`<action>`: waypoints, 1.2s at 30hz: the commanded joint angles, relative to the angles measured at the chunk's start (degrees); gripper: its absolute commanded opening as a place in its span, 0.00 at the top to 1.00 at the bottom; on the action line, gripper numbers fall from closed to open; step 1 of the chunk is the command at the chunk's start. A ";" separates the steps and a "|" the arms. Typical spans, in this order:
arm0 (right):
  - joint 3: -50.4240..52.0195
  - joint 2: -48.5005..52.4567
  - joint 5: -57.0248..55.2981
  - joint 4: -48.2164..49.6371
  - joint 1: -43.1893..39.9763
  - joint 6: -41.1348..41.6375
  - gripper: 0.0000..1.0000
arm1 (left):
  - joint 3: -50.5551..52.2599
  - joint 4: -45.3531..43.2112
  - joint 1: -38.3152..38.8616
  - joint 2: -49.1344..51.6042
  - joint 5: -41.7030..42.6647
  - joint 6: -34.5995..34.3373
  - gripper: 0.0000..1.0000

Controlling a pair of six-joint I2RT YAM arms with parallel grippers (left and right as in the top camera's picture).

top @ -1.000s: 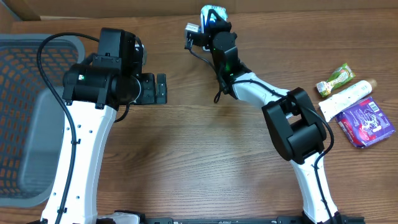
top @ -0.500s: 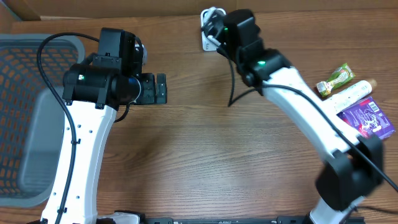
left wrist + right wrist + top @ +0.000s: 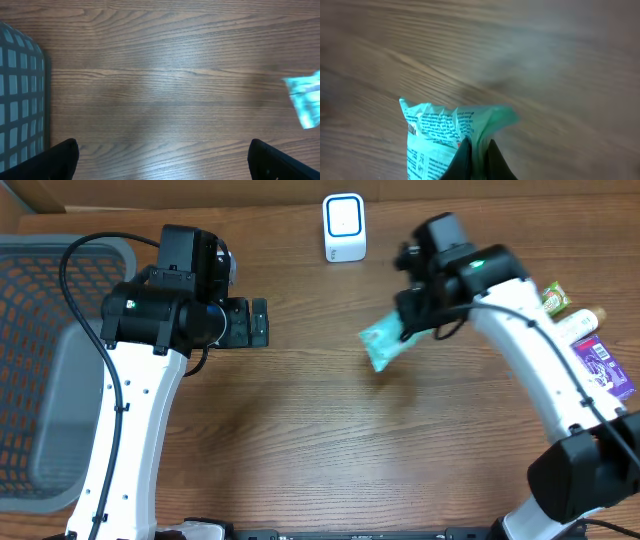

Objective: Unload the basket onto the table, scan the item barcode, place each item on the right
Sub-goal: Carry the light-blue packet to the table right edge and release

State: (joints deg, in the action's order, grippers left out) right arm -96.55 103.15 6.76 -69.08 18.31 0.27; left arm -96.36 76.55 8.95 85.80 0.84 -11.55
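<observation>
My right gripper (image 3: 408,330) is shut on the edge of a mint-green printed packet (image 3: 384,344), which hangs above the middle of the table. The right wrist view shows the packet (image 3: 435,135) pinched between the dark fingertips of that gripper (image 3: 479,150), its small print facing up. The white barcode scanner (image 3: 344,227) stands at the back edge, apart from the packet. My left gripper (image 3: 258,323) stays open over bare wood left of centre. In the left wrist view the left gripper (image 3: 162,152) has nothing between its wide-apart fingers, and the packet (image 3: 306,102) shows at the right edge.
A grey mesh basket (image 3: 60,300) fills the left side, and its corner (image 3: 20,100) shows in the left wrist view. At the far right lie a green snack packet (image 3: 553,298), a white tube (image 3: 580,323) and a purple packet (image 3: 605,370).
The right arm swung away from the scanner, to the right and toward the table's middle, carrying the packet with it. The scanner is now uncovered. The left arm has not moved.
</observation>
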 commanded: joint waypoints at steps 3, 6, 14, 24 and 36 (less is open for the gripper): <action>-0.37 -0.59 0.37 -0.61 -13.70 7.41 0.96 | -0.17 -0.11 0.07 0.44 0.22 0.85 0.00; -0.26 -0.59 0.39 -0.35 -21.18 10.49 0.96 | -0.17 -0.11 0.07 0.44 0.22 0.85 0.00; -0.15 -0.44 0.74 0.11 -35.63 11.98 0.92 | -0.17 -0.11 0.07 0.44 0.22 0.85 0.01; -0.17 -0.46 0.17 2.99 -40.48 12.00 0.23 | -0.17 -0.11 0.07 0.44 0.22 0.85 0.01; -2.67 -9.55 14.49 -0.72 -38.01 9.70 0.25 | -0.17 -0.11 0.07 0.44 0.22 0.85 0.00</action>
State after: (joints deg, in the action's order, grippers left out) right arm -96.57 100.20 12.56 -69.08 -21.34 12.34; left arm -96.36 76.53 8.95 85.80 0.84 -11.55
